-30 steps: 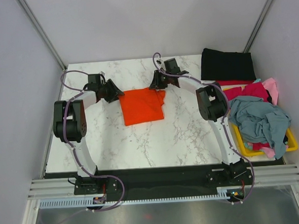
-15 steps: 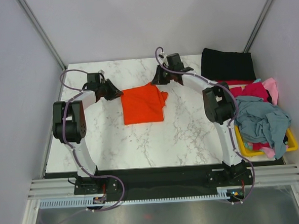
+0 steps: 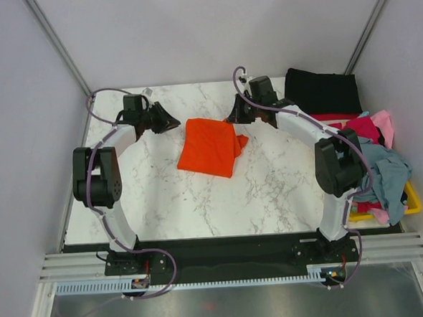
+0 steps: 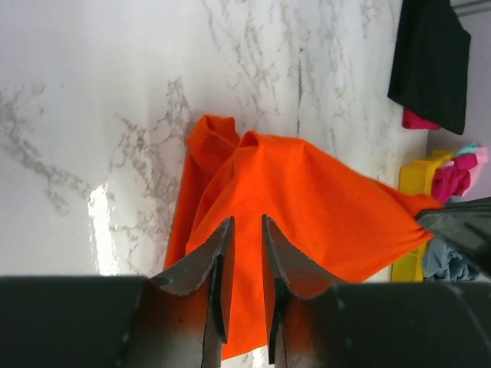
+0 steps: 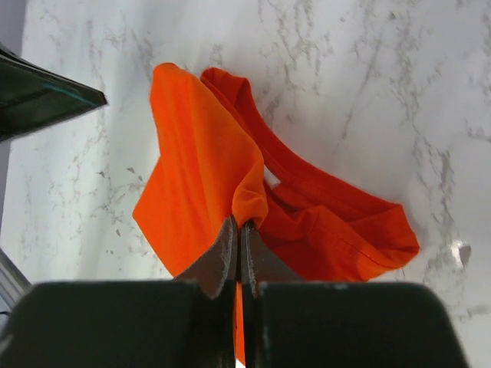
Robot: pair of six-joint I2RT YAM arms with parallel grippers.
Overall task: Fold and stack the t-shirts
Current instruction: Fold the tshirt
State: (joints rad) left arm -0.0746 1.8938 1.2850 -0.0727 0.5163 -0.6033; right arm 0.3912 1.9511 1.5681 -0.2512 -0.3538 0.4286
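- Left gripper [image 4: 244, 264] — its two dark fingers [image 4: 219, 261] stand close together with the bright orange cloth t-shirt [image 4: 322, 207] lying beyond them. Nothing is clamped.
- Right gripper [image 5: 239, 253] — the jaws are pressed almost flat together, pinching a raised edge of the orange t-shirt at its tip.
- In the overhead view the two grippers face each other across the far half of the white marble-patterned table [image 3: 271, 191], the left one on the left and the right one on the right, with the orange t-shirt between them.
- The cloth rises tent-like from the table to the right gripper. The rest of the garment lies bunched and partly doubled over on the marble, reaching towards the near edge.
- In the right wrist view the neckline lies just beyond the pinched edge, with a small white label [image 5: 270, 178] showing inside it.
- A folded black cloth t-shirt [image 3: 322, 90] lies flat in the far right corner of the table, well apart from both grippers.
- Right of the right arm, a yellow plastic bin [image 3: 413, 205] holds a loose heap: a grey-blue t-shirt [image 3: 388, 173] on top, with a pink t-shirt [image 3: 384, 124] and a red t-shirt [image 3: 357, 129] at its far side.
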